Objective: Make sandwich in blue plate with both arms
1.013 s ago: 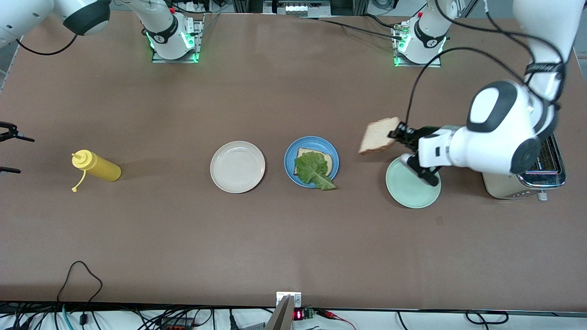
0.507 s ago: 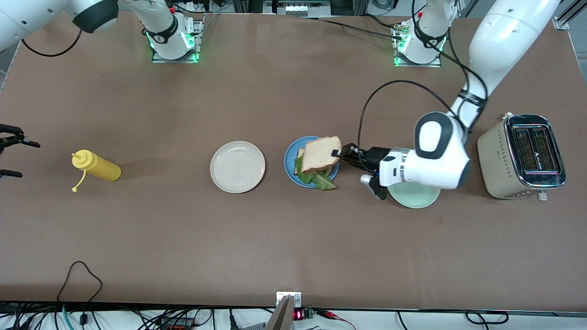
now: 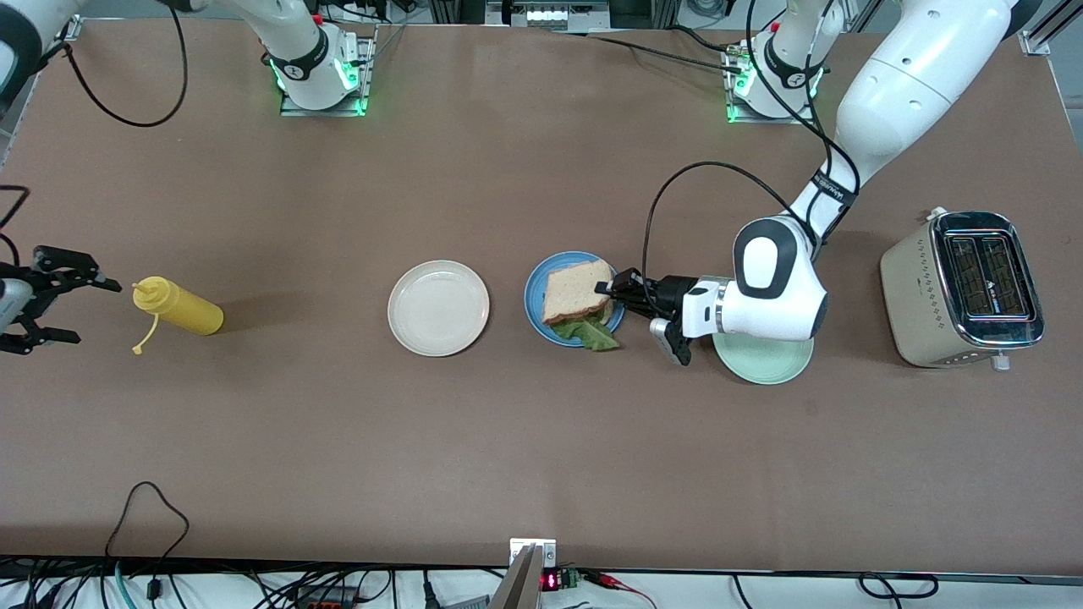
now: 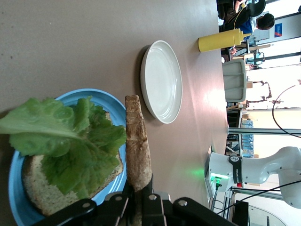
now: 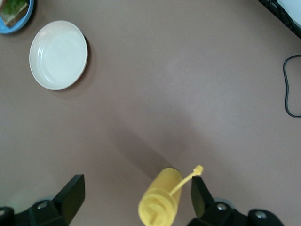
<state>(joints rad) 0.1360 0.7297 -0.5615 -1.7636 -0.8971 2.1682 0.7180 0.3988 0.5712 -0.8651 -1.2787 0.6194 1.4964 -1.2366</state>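
Observation:
The blue plate [image 3: 533, 298] sits mid-table and holds a lower bread slice [image 4: 40, 195] with a ruffled lettuce leaf [image 3: 597, 336] on it. My left gripper [image 3: 606, 288] is shut on the edge of a second bread slice [image 3: 574, 290], which covers most of the lettuce. In the left wrist view this slice [image 4: 136, 141] shows edge-on between the fingers of the left gripper [image 4: 140, 195], beside the lettuce [image 4: 70, 141] and the blue plate [image 4: 113, 101]. My right gripper [image 3: 52, 296] is open at the right arm's end of the table, its fingers still short of the yellow bottle.
A cream plate [image 3: 438, 307] lies beside the blue plate toward the right arm's end. A mint-green plate [image 3: 766, 362] lies partly under the left wrist. A toaster [image 3: 960, 288] stands at the left arm's end. The yellow squeeze bottle [image 3: 182, 309] stands upright.
The left gripper carried the bread slice from above the mint plate over to the blue plate and lowered it onto the lettuce. The right gripper moved in toward the yellow bottle.

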